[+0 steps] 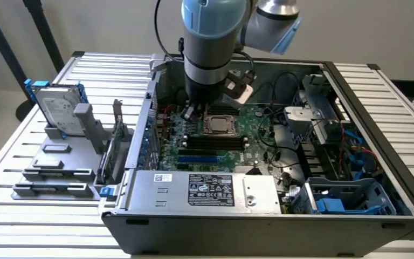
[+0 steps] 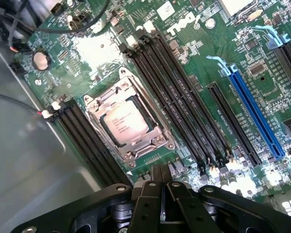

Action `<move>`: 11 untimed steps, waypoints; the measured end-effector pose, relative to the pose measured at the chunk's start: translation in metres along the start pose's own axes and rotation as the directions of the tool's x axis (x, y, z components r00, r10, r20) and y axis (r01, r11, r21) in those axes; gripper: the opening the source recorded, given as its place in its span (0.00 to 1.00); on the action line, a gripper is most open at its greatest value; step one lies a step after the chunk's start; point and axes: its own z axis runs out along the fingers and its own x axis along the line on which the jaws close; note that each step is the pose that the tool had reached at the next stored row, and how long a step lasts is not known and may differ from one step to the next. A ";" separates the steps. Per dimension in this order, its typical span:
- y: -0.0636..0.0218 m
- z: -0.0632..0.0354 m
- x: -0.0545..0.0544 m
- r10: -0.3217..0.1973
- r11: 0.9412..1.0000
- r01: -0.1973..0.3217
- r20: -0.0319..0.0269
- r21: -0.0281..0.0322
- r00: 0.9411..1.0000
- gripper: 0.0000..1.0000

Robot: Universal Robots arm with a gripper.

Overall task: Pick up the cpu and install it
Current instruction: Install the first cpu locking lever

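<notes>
Fingers (image 2: pixel 161 180) of my gripper (image 1: pixel 190 111) were pressed fully together, gripping nothing, above the open computer case (image 1: pixel 264 226). Over its green motherboard (image 2: pixel 194 82), I saw the cpu (image 2: pixel 126 123) seated in the socket frame (image 2: pixel 150 145), just beside the fingertips.

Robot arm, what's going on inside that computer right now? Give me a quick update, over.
Tool shut, holding nothing, above the motherboard. Cpu sits in its socket frame. Nothing lies between tool and cpu.
</notes>
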 end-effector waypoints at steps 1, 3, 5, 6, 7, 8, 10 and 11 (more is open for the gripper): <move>-0.0006 -0.0004 0.001 -0.005 1.000 0.005 0.001 0.002 1.000 0.11; -0.0014 -0.0008 0.002 -0.019 1.000 0.019 0.004 0.006 1.000 0.11; -0.0022 -0.0009 0.003 -0.035 0.999 0.035 0.007 0.010 0.999 0.11; -0.0025 -0.0008 0.004 -0.043 0.999 0.043 0.009 0.013 0.999 0.11; -0.0028 -0.0008 0.004 -0.051 0.999 0.051 0.010 0.015 0.999 0.11; -0.0030 -0.0007 0.005 -0.059 0.998 0.059 0.012 0.017 0.998 0.11; -0.0034 -0.0004 0.005 -0.074 0.997 0.074 0.014 0.022 0.997 0.11; -0.0036 -0.0003 0.006 -0.080 0.997 0.080 0.015 0.023 0.997 0.11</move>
